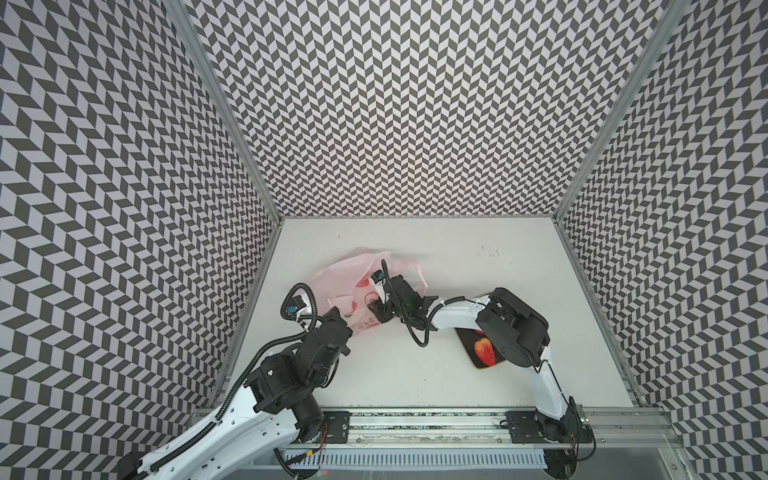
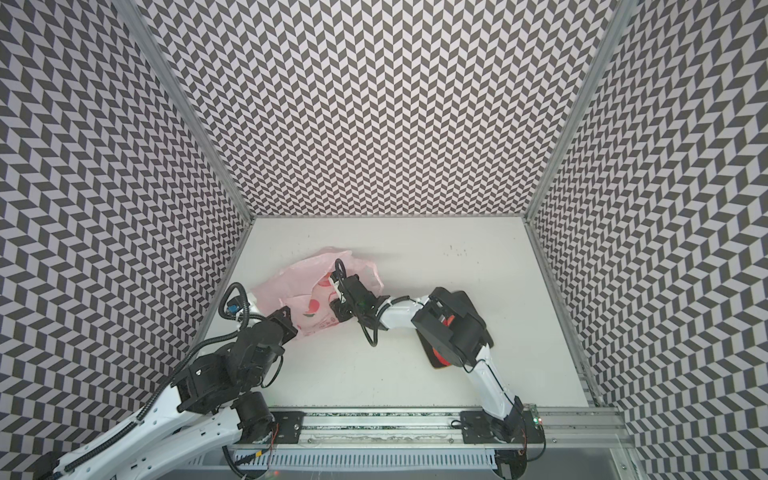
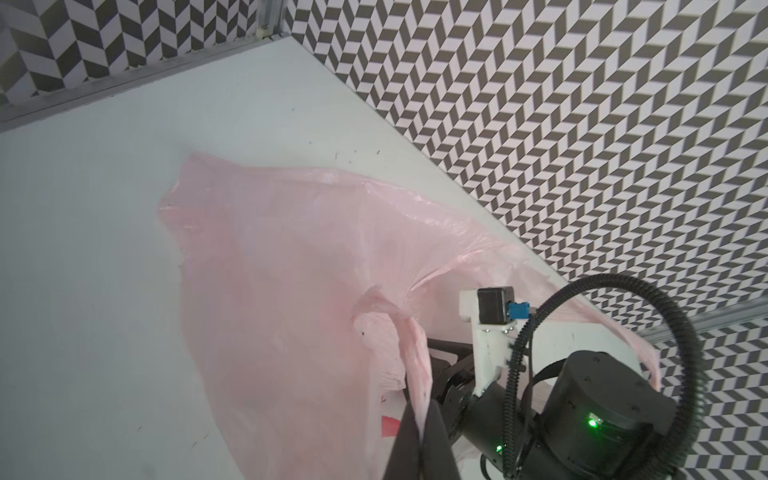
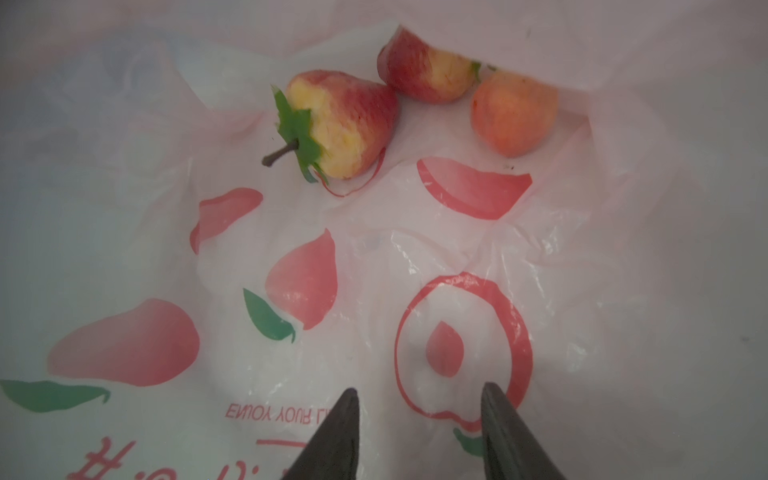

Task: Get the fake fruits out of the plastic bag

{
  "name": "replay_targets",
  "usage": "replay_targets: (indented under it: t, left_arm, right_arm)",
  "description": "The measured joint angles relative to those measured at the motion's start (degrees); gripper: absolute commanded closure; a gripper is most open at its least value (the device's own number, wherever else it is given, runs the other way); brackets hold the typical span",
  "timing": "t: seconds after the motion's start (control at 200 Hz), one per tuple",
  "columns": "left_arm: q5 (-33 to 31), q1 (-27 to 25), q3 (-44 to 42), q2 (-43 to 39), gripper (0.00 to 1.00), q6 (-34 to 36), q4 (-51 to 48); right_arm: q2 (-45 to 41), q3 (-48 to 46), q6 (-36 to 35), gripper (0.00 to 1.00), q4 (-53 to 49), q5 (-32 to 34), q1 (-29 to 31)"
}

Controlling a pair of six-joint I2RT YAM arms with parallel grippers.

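The pale-pink plastic bag (image 1: 345, 274) (image 2: 286, 286) lies crumpled at the left middle of the table in both top views. My left gripper (image 1: 349, 329) (image 3: 417, 419) is shut on a twisted strip of the bag's edge. My right gripper (image 1: 372, 308) (image 4: 419, 392) reaches into the bag's mouth and stands open, with nothing between its fingers. Inside the bag (image 4: 623, 249), a little ahead of the fingertips, lie three fake fruits: a strawberry with a green cap (image 4: 345, 120), a red-yellow one (image 4: 424, 68) and an orange ball (image 4: 513, 112). Another strawberry (image 1: 485, 350) rests outside the bag.
A dark brown board (image 1: 464, 338) lies under the right arm's elbow and carries the loose strawberry. Patterned walls close in the table on three sides. The right arm (image 3: 590, 399) sits close beside the left gripper. The bag's red printed peach pictures (image 4: 303, 282) lie flat on its film.
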Motion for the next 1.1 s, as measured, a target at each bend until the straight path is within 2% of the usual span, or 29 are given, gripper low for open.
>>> replay_targets:
  t: [0.331,0.726,0.861,1.027,1.102]
  left_arm:
    - [2.1,0.0,0.0,-1.9,1.0,-2.5,-3.1]
    - [4.7,0.0,-0.3,-7.7,1.0,8.1,5.6]
    - [7.0,0.0,-0.3,-8.3,1.0,12.2,8.6]
    - [10.1,0.0,-0.3,-8.3,1.0,15.7,11.2]
    - [11.5,0.0,-0.3,-8.2,1.0,17.0,12.5]
  right_arm:
    - [-0.7,0.6,0.5,0.37,-0.4,0.8,1.7]
    - [7.3,11.7,-0.7,0.18,9.7,3.3,6.0]
    - [11.4,15.9,-0.3,0.13,10.4,6.4,6.7]
    - [15.7,21.9,2.2,0.02,10.4,11.1,6.8]
    - [17.7,25.1,3.6,0.01,10.4,12.9,6.8]
